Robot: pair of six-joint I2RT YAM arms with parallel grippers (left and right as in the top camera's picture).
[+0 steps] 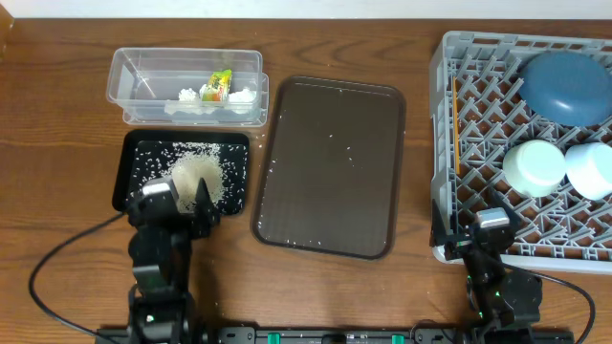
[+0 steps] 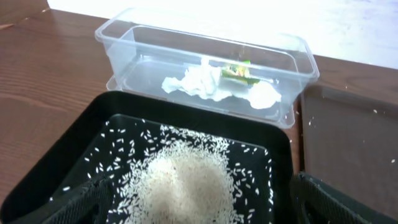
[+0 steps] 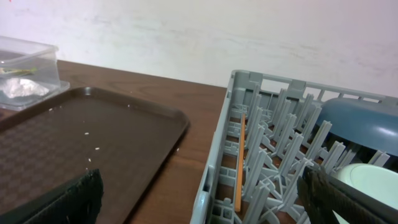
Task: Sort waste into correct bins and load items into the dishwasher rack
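white rice heap (image 1: 196, 177) in shallow black tray (image 1: 129, 170), tissue (image 2: 189, 84) and wrapper (image 2: 239, 71) in clear plastic tub (image 1: 134, 67), dark blue plate (image 1: 564, 84), bowls (image 1: 535, 164) in grey lattice rack (image 1: 478, 115): seemingly done. left gripper (image 1: 180, 204), right gripper (image 1: 483, 239) gape empty.

A brown wood grain is shown by the table (image 1: 57, 115). At upper left a clear tub (image 1: 124, 76) is seen, with a white tissue (image 2: 189, 84) and a yellow-green wrapper (image 2: 239, 71) inside. Below it, a black tray (image 1: 134, 158) is heaped and speckled with white rice (image 1: 196, 177). At centre, a dark brown serving tray (image 1: 330, 162) is marked by a fine checkered texture and a few white specks. At right, a light grey rack (image 1: 478, 105) is patterned as a lattice; a dark blue plate (image 1: 564, 84), a mint green bowl (image 1: 534, 167), a pale blue bowl (image 1: 593, 170) and a tan wooden stick (image 3: 240, 162) are set off against it.
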